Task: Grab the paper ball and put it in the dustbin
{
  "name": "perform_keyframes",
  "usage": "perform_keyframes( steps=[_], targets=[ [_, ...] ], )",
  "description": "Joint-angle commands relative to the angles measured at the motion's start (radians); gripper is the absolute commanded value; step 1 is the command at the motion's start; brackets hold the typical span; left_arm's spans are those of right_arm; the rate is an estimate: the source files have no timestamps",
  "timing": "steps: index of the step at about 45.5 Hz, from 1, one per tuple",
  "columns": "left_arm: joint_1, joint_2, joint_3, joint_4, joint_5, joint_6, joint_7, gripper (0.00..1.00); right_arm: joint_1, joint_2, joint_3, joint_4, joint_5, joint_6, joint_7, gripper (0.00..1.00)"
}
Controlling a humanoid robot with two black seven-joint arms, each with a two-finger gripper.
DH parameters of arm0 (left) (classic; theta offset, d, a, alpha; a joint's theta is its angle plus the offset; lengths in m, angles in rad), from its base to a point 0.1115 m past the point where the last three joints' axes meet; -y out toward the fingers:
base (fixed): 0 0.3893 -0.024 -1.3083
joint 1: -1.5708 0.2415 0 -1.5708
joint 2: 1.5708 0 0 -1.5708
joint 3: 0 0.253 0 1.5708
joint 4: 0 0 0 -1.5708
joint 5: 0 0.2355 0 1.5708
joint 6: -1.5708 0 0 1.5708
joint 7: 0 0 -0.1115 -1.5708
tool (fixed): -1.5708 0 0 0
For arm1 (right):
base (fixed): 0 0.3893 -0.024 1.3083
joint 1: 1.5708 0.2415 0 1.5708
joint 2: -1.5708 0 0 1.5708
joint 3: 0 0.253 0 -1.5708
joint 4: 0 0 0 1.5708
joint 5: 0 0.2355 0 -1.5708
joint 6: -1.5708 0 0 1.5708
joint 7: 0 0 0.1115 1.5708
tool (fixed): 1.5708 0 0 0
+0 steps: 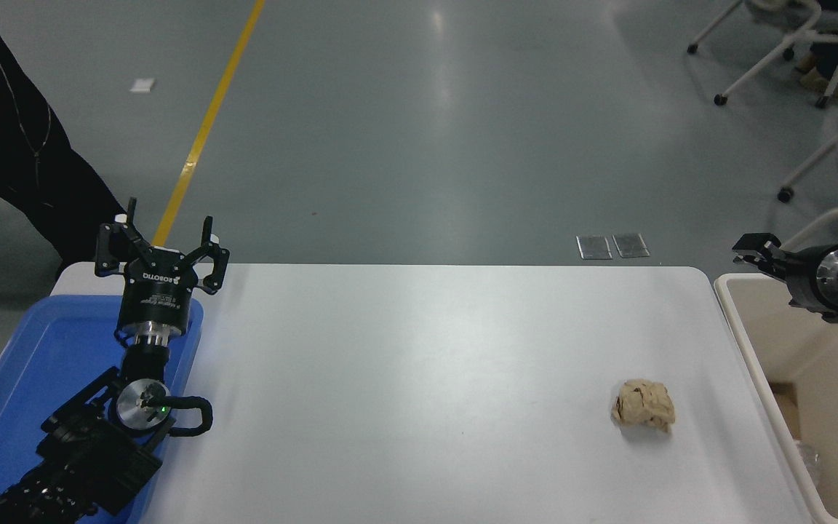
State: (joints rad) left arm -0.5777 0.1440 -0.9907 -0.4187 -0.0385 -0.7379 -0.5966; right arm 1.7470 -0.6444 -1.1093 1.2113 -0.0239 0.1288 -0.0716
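Paper ball: the paper ball lies free on the white table, toward the near right corner and just in from the right edge; nothing touches it.

Dustbin: the dustbin stands just off the table's right edge, its long rim running beside that edge; its floor is cut off by the picture's border, with only some dim scraps showing low inside.

Left gripper: the left gripper is parked at the table's left edge above a blue tray, fingers spread wide and holding nothing.

Right gripper: the right gripper comes in from the right, level with the far right corner and above the bin's far end, pointing left; its fingers and part of the wrist show (whether the fingers are spread or closed I cannot tell), and nothing is seen in it.

Far side: a person in dark clothing stands beyond the far left corner, and wheeled chairs sit on the grey floor beyond the far right.

Step in hand: by my reading, the approach; the ball is not yet grasped.

Next move: the right arm needs to travel toward the near edge and inward over the table, come down over the ball with fingers wide enough to straddle the lumpy wad, then close.
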Motion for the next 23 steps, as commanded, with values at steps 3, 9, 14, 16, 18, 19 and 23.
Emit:
perform_keyframes(
  steps=[3, 9, 14, 16, 18, 19, 23],
  targets=[
    [-0.001, 0.002, 0.001, 0.000, 0.000, 0.000, 0.000, 0.99, 0.593, 0.106, -0.320, 0.488, -0.001, 0.228, -0.001, 1.00],
    [-0.001, 0.002, 0.001, 0.000, -0.001, 0.000, 0.000, 0.99, 0.798, 0.144, -0.327, 0.521, 0.016, 0.516, -0.001, 1.00],
    [0.001, 0.002, 0.000, 0.000, -0.001, 0.002, 0.000, 0.99, 0.946, 0.144, -0.320, 0.519, 0.018, 0.657, -0.001, 1.00],
    [0.001, 0.003, 0.000, 0.000, -0.001, 0.002, 0.000, 0.99, 0.999, 0.143, -0.317, 0.518, 0.016, 0.657, -0.002, 1.00],
    [0.001, 0.003, 0.000, 0.000, -0.001, 0.002, 0.000, 0.99, 1.052, 0.141, -0.317, 0.517, 0.018, 0.657, -0.002, 1.00],
    [0.001, 0.003, 0.001, 0.000, -0.001, 0.002, -0.002, 0.99, 1.077, 0.141, -0.316, 0.516, 0.018, 0.657, -0.002, 1.00],
    [0.001, 0.003, 0.000, 0.000, -0.001, 0.002, -0.002, 0.99, 1.146, 0.141, -0.313, 0.516, 0.018, 0.657, -0.002, 1.00]
  ],
)
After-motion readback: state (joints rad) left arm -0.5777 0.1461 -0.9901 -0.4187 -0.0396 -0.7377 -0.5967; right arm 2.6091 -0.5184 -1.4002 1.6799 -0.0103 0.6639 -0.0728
